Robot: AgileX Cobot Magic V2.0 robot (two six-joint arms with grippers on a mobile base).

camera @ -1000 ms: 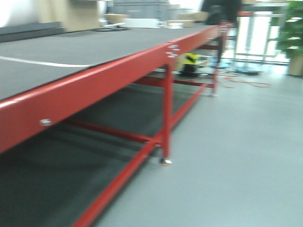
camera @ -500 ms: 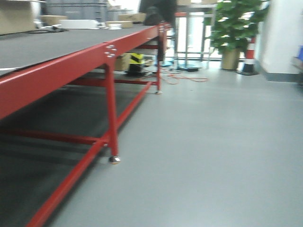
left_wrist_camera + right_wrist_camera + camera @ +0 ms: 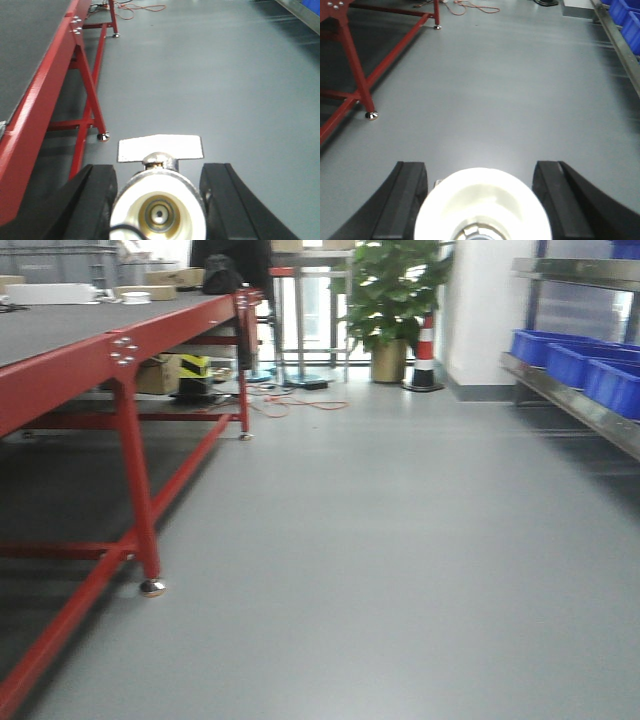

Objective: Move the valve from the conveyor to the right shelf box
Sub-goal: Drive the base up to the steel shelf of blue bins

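Step in hand: the carry leg. The pick looks done, the shelf is not yet reached.

Left pincer is closed on the valve. The valve is off the conveyor desk, out past its long red edge and above the floor. Right pincer clamps what appears to be a second valve.

The valve's long axis runs along the pincer's reach: white base faces the wrist camera, metal end points forward, roughly parallel to the desk edge.

Next, as judged — close on the shelf at right, hover over a blue box, lower, release.
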